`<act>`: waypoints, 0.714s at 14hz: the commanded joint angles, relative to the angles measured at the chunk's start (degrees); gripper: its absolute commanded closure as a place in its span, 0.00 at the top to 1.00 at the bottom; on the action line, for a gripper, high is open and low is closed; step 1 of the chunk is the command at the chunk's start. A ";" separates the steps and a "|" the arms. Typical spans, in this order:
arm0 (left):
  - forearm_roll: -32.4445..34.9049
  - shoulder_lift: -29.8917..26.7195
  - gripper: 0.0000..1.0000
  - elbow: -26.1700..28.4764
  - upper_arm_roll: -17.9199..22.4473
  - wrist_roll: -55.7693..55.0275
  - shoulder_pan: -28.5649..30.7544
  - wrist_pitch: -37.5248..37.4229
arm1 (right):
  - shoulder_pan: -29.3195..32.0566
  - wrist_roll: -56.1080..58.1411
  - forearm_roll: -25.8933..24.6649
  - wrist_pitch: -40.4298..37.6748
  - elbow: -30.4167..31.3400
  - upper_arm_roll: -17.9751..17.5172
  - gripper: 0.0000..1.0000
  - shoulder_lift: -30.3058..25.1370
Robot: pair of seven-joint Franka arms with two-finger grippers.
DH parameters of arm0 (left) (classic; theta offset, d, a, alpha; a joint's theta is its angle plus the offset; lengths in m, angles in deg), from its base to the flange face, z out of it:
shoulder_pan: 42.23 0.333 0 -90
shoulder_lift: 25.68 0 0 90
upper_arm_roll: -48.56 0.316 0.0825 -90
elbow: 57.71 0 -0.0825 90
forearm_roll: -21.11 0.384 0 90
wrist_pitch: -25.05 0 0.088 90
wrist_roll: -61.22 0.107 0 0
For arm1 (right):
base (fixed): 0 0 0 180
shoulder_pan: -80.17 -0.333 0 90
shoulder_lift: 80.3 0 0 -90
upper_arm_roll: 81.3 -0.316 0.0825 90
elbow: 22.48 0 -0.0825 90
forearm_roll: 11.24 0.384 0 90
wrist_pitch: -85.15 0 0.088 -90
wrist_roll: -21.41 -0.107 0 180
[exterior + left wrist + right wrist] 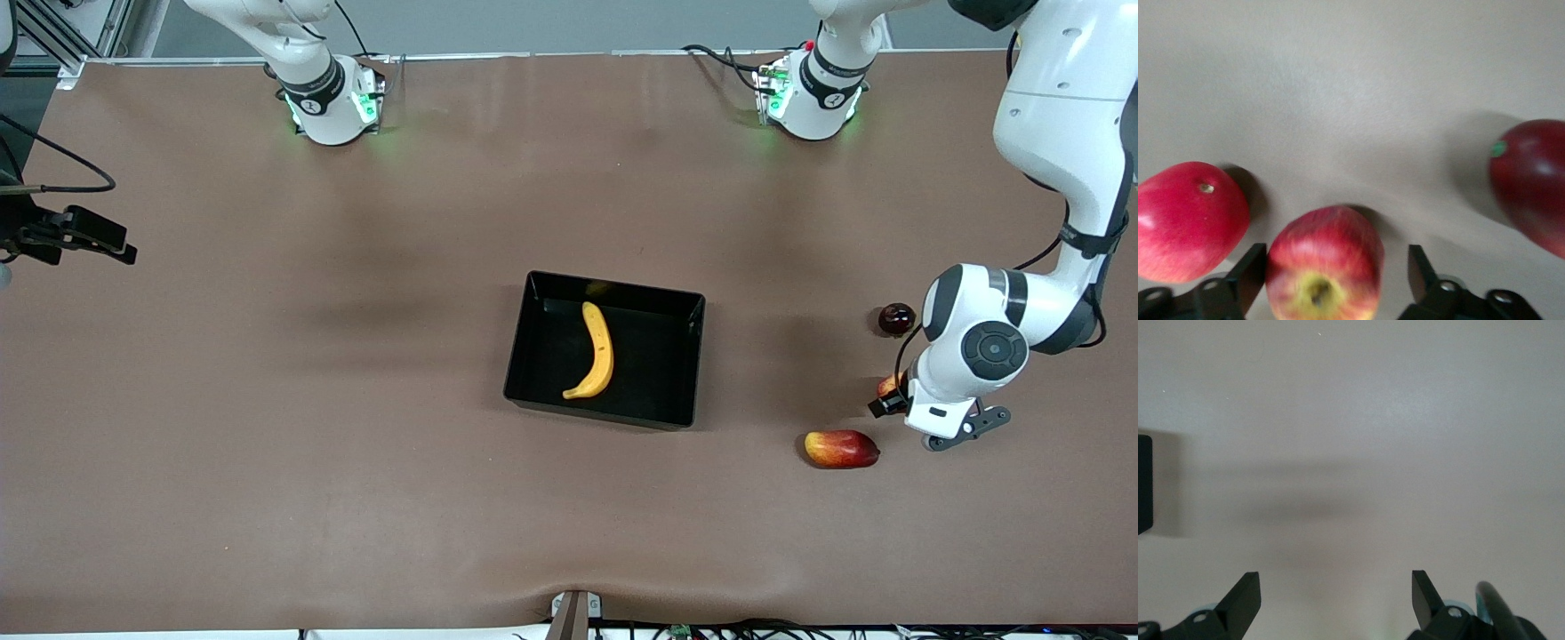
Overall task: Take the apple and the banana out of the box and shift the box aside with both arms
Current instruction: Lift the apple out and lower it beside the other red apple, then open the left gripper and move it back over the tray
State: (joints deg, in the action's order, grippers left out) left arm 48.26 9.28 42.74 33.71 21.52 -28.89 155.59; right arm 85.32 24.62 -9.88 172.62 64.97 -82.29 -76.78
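Front view: banana (595,352) in box (683,307)

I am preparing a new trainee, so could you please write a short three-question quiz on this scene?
1. True or false: the banana lies in the black box.
2. Which fruit sits between the open fingers of the left gripper? A mango; B streaked apple; C dark red fruit.
3. Fill in: the right gripper hangs open over bare ____.

Key: 1 true; 2 B; 3 table.
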 commanded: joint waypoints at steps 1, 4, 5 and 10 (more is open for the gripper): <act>-1.30 -6.73 1.00 -0.07 -5.00 -0.73 0.10 -8.17 | 0.47 -1.00 0.31 -0.89 -1.32 -0.51 1.00 0.52; -7.08 -9.65 1.00 -3.22 -13.42 -2.04 -0.51 -16.78 | 0.73 -0.57 0.31 -0.80 -1.32 -0.51 1.00 0.52; -8.33 -9.30 1.00 -4.89 -16.50 -3.18 -0.86 -18.81 | 0.73 -0.48 -0.21 -0.63 -1.32 -0.42 1.00 0.52; -7.64 -2.38 1.00 -11.39 -20.66 -6.97 -14.19 -18.39 | 0.29 -0.39 -2.67 0.42 -1.32 -0.51 1.00 1.49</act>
State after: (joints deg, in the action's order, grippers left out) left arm 40.60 1.23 36.79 12.78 14.87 -37.63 137.65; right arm 85.31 24.55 -10.64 173.09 64.97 -82.30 -76.38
